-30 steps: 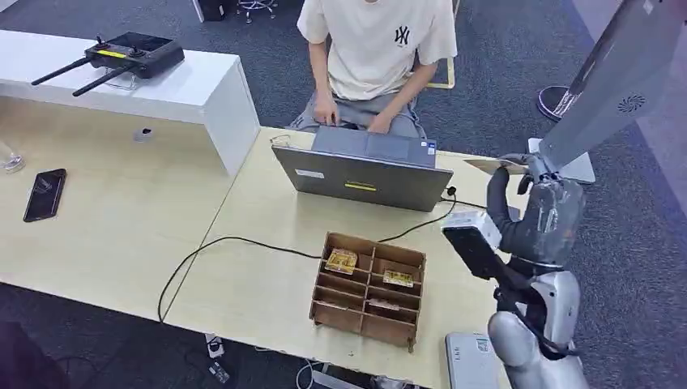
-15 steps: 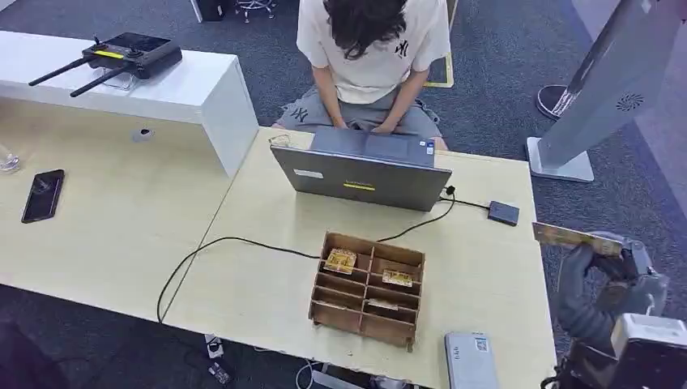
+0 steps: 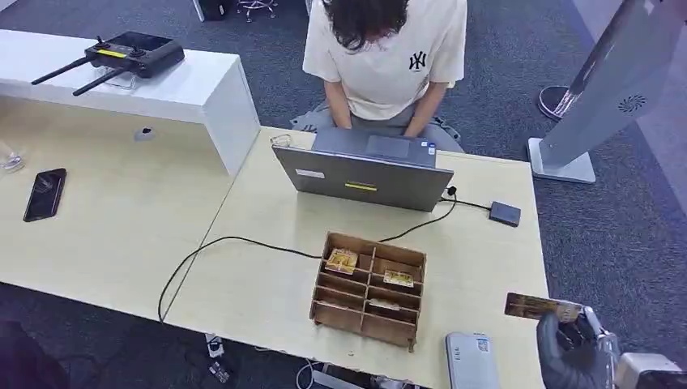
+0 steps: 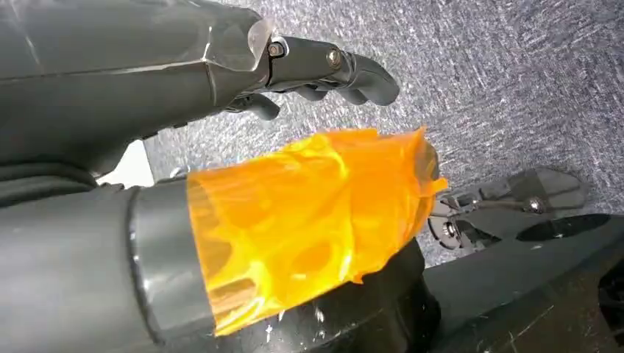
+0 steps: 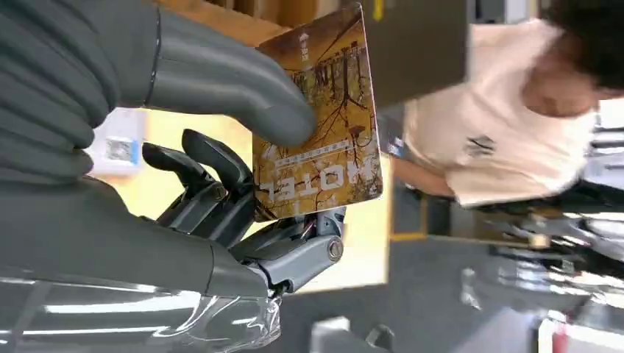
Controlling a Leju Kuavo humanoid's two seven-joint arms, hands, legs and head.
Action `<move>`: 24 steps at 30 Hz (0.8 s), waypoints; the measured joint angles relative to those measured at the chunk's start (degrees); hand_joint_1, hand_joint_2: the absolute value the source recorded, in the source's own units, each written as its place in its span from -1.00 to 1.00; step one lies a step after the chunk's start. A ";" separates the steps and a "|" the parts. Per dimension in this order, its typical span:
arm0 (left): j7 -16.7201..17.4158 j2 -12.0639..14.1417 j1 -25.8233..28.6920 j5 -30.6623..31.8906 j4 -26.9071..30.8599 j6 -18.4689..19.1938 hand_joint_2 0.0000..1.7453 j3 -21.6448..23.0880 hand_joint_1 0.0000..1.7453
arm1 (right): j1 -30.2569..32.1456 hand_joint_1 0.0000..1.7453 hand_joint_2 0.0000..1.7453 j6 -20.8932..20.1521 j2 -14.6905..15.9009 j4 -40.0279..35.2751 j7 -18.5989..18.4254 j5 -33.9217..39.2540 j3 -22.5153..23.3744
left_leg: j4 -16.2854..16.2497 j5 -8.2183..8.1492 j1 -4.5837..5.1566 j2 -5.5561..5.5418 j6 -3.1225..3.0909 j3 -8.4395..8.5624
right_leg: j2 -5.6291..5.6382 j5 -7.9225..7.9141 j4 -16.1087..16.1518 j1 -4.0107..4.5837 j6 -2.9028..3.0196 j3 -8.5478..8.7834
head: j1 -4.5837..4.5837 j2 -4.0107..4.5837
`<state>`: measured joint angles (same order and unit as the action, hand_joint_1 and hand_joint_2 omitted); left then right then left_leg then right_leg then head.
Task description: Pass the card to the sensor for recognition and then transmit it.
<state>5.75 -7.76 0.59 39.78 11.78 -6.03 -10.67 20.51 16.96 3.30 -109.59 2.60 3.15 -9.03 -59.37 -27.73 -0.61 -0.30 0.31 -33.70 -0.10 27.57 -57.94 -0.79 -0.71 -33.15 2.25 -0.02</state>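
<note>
Head view, card: yellow-brown printed hotel card (image 3: 541,307) at lower right, beyond the table edge, held up, long axis left-right.
Right hand (image 3: 577,356): thumb and fingers pinch the card.
Left hand (image 4: 324,70): fingers curled, empty.
Surroundings: small dark square sensor (image 3: 505,214) near grey laptop (image 3: 363,177); wooden compartment box (image 3: 369,286) between.

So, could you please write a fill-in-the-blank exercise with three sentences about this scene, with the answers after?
1. The right hand holds a card printed with the word ____.
2. A person in a light T-shirt sits behind the open ____.
3. The wooden organiser box stands on the ____ in front of the laptop.

Missing words: HOTEL; laptop; table
</note>
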 joint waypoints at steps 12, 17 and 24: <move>1.88 -1.29 0.00 -0.85 -0.02 -2.56 -1.00 -1.66 -1.00 | 2.88 1.00 1.00 8.23 15.83 4.98 -5.94 16.41 -12.04 | -0.02 -0.06 0.05 0.02 -0.10 0.01 | 0.01 0.00 0.02 -0.05 -0.02 0.01 | 0.02 0.00; 0.52 -0.76 0.04 -0.83 -0.33 -0.09 -1.00 -1.81 -1.00 | 1.89 1.00 1.00 13.62 22.19 5.66 -8.48 12.34 -17.36 | -0.02 -0.07 0.04 0.03 -0.11 0.01 | 0.01 -0.01 0.01 -0.04 -0.01 0.01 | 0.00 0.00; -0.13 -0.02 0.19 -0.85 -0.55 0.50 -1.00 -2.34 -1.00 | -1.26 1.00 1.00 16.33 26.21 5.99 -14.25 -3.12 -23.45 | -0.01 -0.06 0.02 0.04 -0.10 0.02 | 0.02 0.00 0.01 -0.02 -0.01 0.01 | 0.00 0.00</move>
<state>5.62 -7.78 0.78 38.93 11.23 -5.53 -13.01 19.25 33.29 29.51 -103.60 -11.65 0.03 -32.48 -59.38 -27.78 -0.59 -0.26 0.21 -33.68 -0.08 27.57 -57.94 -0.81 -0.72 -33.14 2.25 -0.02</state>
